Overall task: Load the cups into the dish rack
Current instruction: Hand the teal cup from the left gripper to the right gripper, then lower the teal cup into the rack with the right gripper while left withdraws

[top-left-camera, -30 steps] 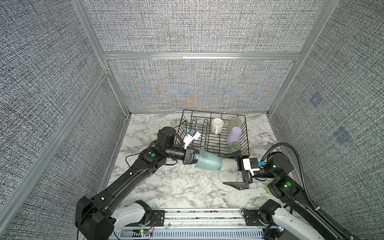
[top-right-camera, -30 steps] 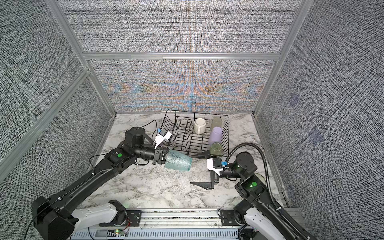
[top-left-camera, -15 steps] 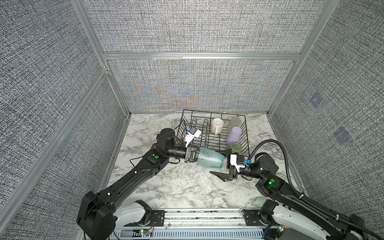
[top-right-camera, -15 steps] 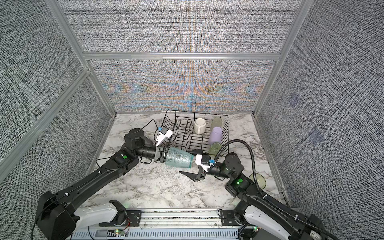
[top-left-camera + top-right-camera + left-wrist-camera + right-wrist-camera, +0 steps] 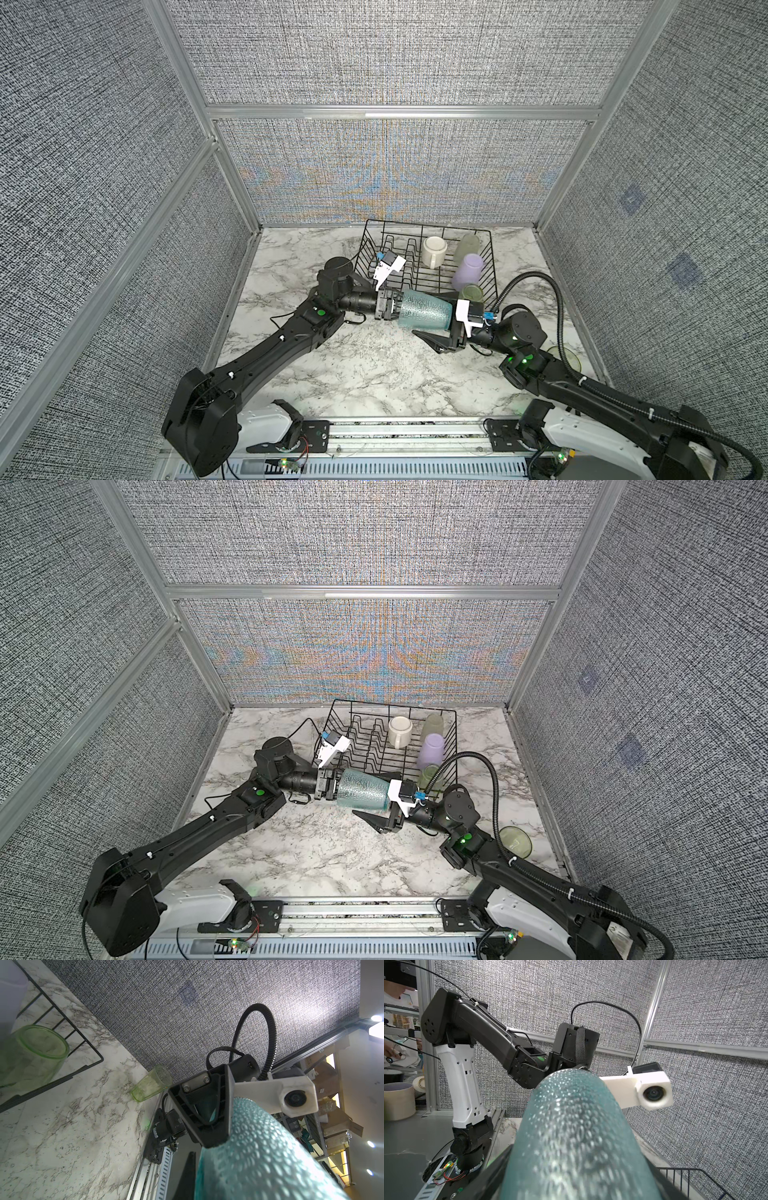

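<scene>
marble tabletop [image 5: 374, 374], grey fabric walls [image 5: 374, 54] w/ alu frame [image 5: 403, 113]; slotted rail [image 5: 407, 430] at front edge.

We see bright, even overhead light in both top views, soft arm shadows on the desk [image 5: 374, 374], and moiré shimmer on the back wall [image 5: 390, 174]. In the wrist views the close teal cup [image 5: 259, 1157] blurs, and ceiling lamps [image 5: 376, 1018] glare.

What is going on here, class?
The left gripper has the teal cup, held sideways at the near side of the rack: the left gripper grips its base, the right gripper is closing around its open end. A mug, a lavender cup and two green tumblers sit in the rack. A third tumbler stands on the table outside it.
</scene>
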Motion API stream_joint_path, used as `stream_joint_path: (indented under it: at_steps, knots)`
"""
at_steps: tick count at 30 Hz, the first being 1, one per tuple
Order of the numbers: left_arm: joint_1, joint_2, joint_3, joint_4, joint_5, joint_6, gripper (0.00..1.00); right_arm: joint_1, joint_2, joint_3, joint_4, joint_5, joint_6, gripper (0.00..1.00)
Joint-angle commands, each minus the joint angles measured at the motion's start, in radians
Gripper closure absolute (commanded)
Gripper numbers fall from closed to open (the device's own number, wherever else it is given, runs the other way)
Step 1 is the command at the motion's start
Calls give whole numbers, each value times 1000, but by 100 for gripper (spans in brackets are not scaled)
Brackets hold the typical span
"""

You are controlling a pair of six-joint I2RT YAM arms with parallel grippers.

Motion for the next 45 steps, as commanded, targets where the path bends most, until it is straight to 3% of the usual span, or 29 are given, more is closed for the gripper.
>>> stream_joint_path:
  at_steps: [1,10,16,20,23,31,35,39,45]
  knots:
    - [-2,14,0,29,-25,-6,100,3,19,5,104,-26,19,20]
    - [-5,47,17,22,-11,-7,98,3,60,19,127,-51,42,29]
    - [2,59,27,-38,-43,37,67,1,56,9,112,-35,49,35]
    - [29,46,16,-93,-118,54,55,-15,35,4,50,-20,59,36]
    - [67,48,-13,-63,-146,23,49,-40,-2,19,-75,-2,69,36]
    - [209,-53,-82,-188,-267,64,45,-149,-53,211,-699,18,34,36]
    - [260,-150,-81,-389,-426,167,44,-177,8,340,-950,107,-23,36]
    - [283,-230,-64,-589,-649,249,44,-194,111,484,-1190,214,-70,37]
    - [285,-317,-72,-806,-1023,294,44,-224,301,674,-1399,304,-74,36]
